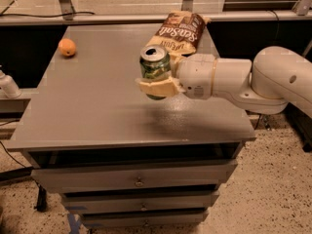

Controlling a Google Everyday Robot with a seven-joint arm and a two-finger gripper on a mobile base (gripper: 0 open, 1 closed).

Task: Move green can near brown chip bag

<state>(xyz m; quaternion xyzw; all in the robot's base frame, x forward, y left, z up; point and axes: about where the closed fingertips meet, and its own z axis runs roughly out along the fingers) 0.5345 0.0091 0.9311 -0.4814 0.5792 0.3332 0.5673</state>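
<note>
Green can is clamped upright in the gripper at the centre of the frame. Judging by the shadow beneath it, I think it hangs clear of the table. The brown chip bag lies just behind it, toward the upper middle. I cannot tell how much gap separates them in depth.

To finish well, I would carry the can level a little toward the bag and lower it straight down onto bare tabletop beside the bag's near edge, never onto the crinkly foil. I would release only once the base sits flat, so the can does not tip.

The arm reaches in from the right edge with its forearm roughly horizontal and grips the can from the side. 1 cream finger crosses the can's lower front, and the other is hidden behind it.
</note>
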